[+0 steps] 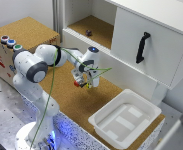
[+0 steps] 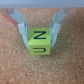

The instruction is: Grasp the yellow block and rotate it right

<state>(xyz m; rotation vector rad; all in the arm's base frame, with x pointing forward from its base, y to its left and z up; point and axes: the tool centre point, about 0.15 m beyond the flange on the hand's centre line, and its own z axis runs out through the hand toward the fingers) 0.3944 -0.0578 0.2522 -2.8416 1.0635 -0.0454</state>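
Observation:
The yellow block (image 2: 39, 43) is a small bright cube with dark letters on its faces, and it fills the gap between my fingers in the wrist view. My gripper (image 2: 39, 37) is shut on it, one fingertip (image 2: 23, 33) against each side, well above the cork surface. In the exterior view the gripper (image 1: 87, 83) points down over the cork table (image 1: 66, 97), and the yellow block (image 1: 89, 86) barely shows at its tips. A small red part shows on the gripper, on the exterior view's left.
A white bin (image 1: 125, 118) stands on the table at the exterior view's right. Behind the gripper is a white cabinet with a black door handle (image 1: 142, 47) and an open shelf holding a tiny dark purple object (image 1: 89, 33). A cork box with coloured buttons (image 1: 10, 42) stands left.

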